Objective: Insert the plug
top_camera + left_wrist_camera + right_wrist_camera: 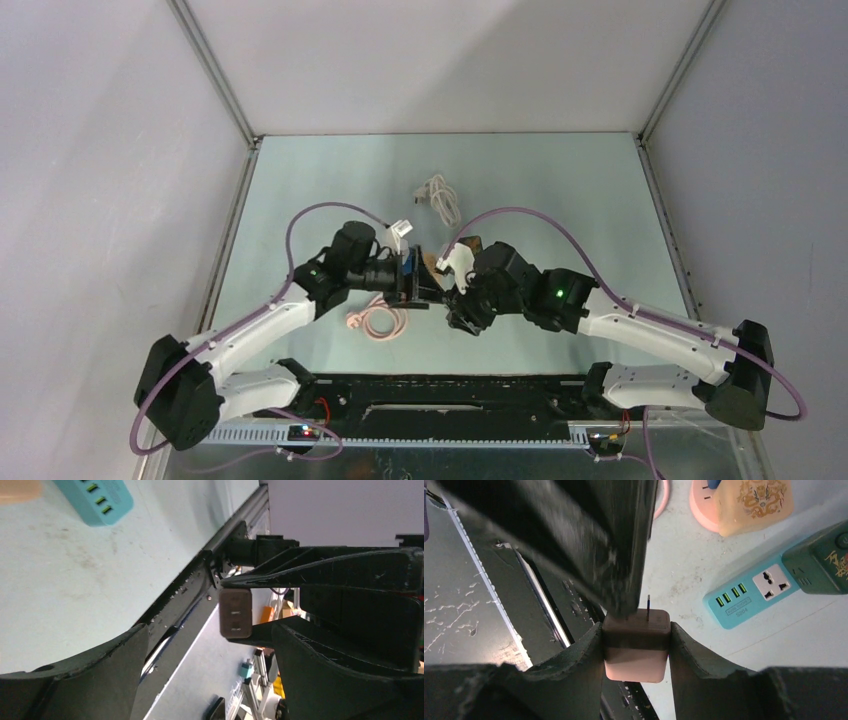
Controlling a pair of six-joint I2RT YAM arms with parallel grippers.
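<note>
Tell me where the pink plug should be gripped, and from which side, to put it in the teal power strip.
Grip the plug by its two flat opposite side walls, coming from its rear, away from the prongs. The body is a squarish block, so flat walls suit a pinch, and the prongs are left free for the power strip. The right pincer holds it so.

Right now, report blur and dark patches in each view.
Top external: evenly lit, sharp, soft shadows. Left wrist: the left claw is black, blurred, underexposed. Right wrist: plug sharp in the right claw; blurred dark mass above it; power strip crisp.
</note>
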